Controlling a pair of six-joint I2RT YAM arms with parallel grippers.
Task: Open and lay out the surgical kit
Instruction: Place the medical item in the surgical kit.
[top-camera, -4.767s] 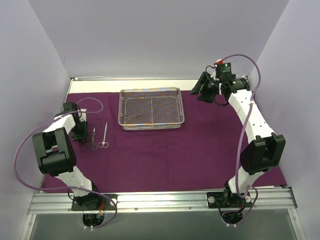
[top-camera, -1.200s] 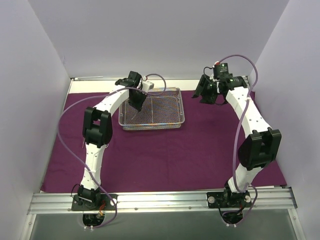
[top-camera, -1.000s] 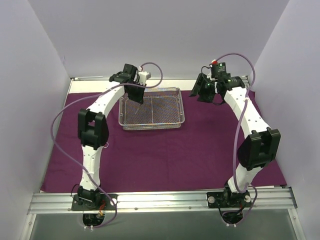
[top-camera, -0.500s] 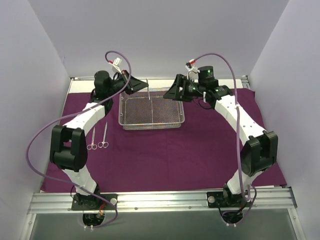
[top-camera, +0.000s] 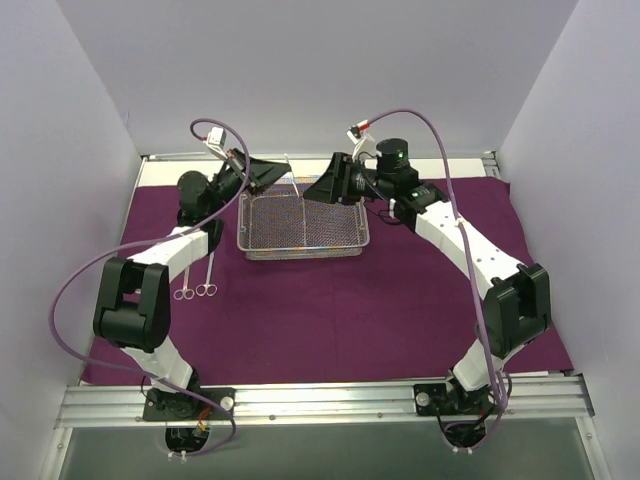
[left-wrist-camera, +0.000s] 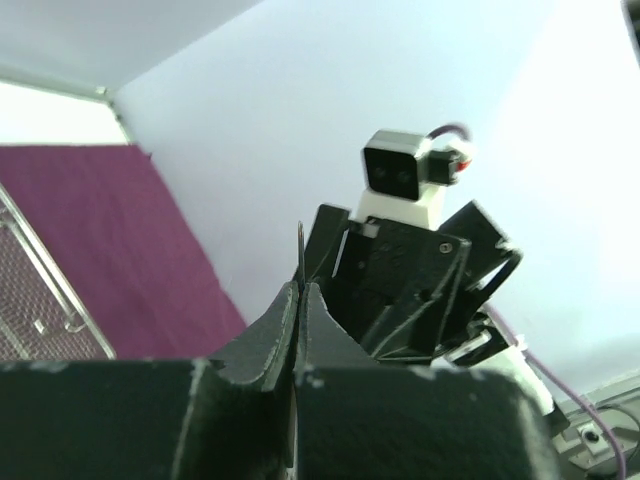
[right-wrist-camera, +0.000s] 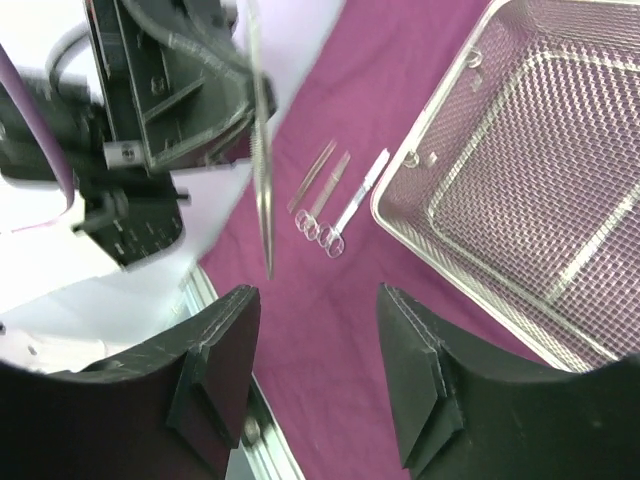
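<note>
The dark purple cloth (top-camera: 330, 300) lies spread flat. The silver wire-mesh tray (top-camera: 303, 222) stands on its far half, also in the right wrist view (right-wrist-camera: 530, 200). My left gripper (top-camera: 280, 170) is raised over the tray's far left edge, shut on a slim metal instrument (top-camera: 292, 178) that hangs upright; its tip shows in the left wrist view (left-wrist-camera: 300, 240) and its shaft in the right wrist view (right-wrist-camera: 262, 170). My right gripper (top-camera: 315, 193) is open and empty, facing the instrument from the right, fingers (right-wrist-camera: 215, 370) apart. Two scissor-like instruments (top-camera: 197, 280) lie on the cloth left of the tray.
White walls close in the left, back and right. The metal rail (top-camera: 320, 400) with both arm bases runs along the near edge. Purple cables loop off both arms. A strip of white table (top-camera: 190, 165) shows behind the cloth.
My left arm went from the scissors on the cloth to the tray and lifted a slim instrument out. My right gripper swung left towards it, over the tray's far edge.
</note>
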